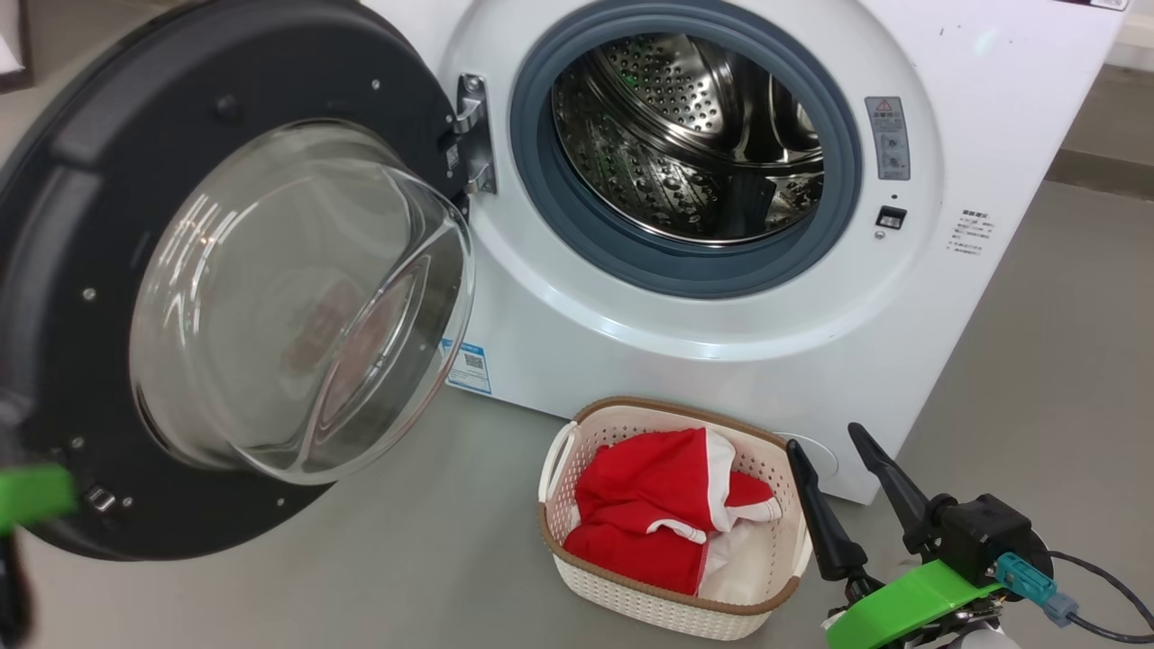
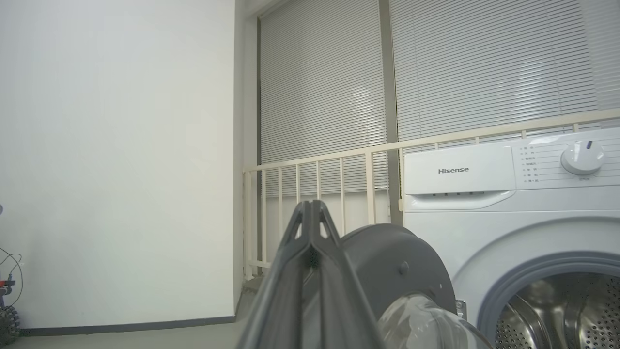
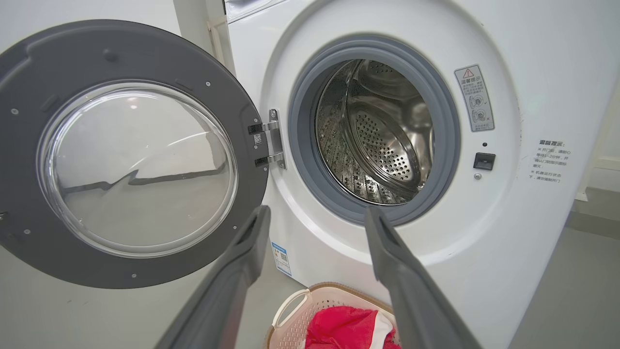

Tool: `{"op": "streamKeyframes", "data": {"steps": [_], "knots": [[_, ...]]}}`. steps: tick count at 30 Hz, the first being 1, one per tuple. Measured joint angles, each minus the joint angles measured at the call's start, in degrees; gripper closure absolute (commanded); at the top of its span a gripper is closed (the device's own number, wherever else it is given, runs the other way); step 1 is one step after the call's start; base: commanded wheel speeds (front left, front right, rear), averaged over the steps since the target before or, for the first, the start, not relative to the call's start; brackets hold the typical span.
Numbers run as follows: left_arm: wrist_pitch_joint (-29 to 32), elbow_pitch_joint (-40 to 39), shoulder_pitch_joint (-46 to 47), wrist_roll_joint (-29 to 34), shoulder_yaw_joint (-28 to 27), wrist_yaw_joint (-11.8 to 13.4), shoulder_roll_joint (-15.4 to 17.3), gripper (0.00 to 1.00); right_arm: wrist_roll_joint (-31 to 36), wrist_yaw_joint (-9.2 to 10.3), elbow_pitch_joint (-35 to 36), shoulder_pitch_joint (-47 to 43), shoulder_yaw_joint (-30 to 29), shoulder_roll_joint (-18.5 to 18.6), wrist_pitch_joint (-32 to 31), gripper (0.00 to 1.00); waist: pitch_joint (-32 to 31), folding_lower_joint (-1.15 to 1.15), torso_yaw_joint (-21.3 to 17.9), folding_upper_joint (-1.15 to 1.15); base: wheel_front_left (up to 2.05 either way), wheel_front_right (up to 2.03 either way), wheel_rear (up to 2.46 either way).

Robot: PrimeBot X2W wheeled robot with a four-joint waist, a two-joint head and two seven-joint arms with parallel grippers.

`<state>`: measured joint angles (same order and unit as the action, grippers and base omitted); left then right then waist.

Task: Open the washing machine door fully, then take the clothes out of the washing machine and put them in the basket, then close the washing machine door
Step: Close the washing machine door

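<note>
Fingers of left gripper (image 2: 310, 206) clenched empty beside the washing machine door (image 1: 81, 225), right gripper (image 1: 824, 436) spread; clothes (image 1: 649, 505) in basket (image 1: 667, 407); best push the black rim steadily until it latches

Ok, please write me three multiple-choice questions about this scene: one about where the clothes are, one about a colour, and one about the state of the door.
1. Where are the clothes?
A) inside the drum
B) in the basket
C) spread on the floor

2. What colour is the rim of the basket?
A) blue
B) green
C) brown

3. In what state is the washing machine door?
A) swung wide open
B) shut
C) taken off and lying flat

Answers:
1 B: the red fabric with white trim lies within the basket's walls.
2 C: a brown woven-look band runs around the top of the cream basket.
3 A: the door hangs on its hinge, turned away from the machine's front.
</note>
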<state>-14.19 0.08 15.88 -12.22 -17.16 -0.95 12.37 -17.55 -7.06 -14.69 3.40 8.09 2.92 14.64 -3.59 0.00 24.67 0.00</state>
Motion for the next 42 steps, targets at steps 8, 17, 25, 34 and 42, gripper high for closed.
{"op": "streamKeyframes", "data": {"steps": [8, 17, 25, 34, 42], "knots": [[11.3, 17.0, 17.4, -13.2, -11.0, 3.8, 3.8, 1.0, 1.0, 0.0, -0.2, 0.0, -0.4, 0.0, 0.0, 0.0, 1.0, 0.0, -1.7, 0.0, 0.0, 0.0, 0.0], [29.7, 34.9, 26.0, -25.9, -18.4, 8.2, 5.4, 1.0, 1.2, 0.0, -0.3, 0.1, -0.6, 0.0, 0.0, 0.0, 1.9, 0.0, -3.4, 0.0, 0.0, 0.0, 0.0], [39.9, 41.6, 28.8, -34.3, -23.8, 10.0, 5.9, 1.0, 1.5, 0.0, -0.4, 0.3, -0.2, 0.1, 0.0, 0.0, 2.6, 0.0, -4.9, 0.0, 0.0, 0.0, 0.0], [51.0, 44.0, 28.4, -36.8, -23.0, 7.3, 8.1, 1.0, 1.5, 0.0, -0.5, 0.3, -0.5, 0.5, 0.0, 0.0, 3.0, 0.0, -5.3, 0.0, 0.0, 0.0, 0.0], [59.4, 42.5, 25.7, -40.5, -22.1, 1.8, 8.0, 1.0, 0.9, 0.0, -0.3, 0.3, -1.1, 0.4, 0.0, 0.0, 3.2, 0.0, -4.7, 0.0, 0.0, 0.0, 0.0]]}}
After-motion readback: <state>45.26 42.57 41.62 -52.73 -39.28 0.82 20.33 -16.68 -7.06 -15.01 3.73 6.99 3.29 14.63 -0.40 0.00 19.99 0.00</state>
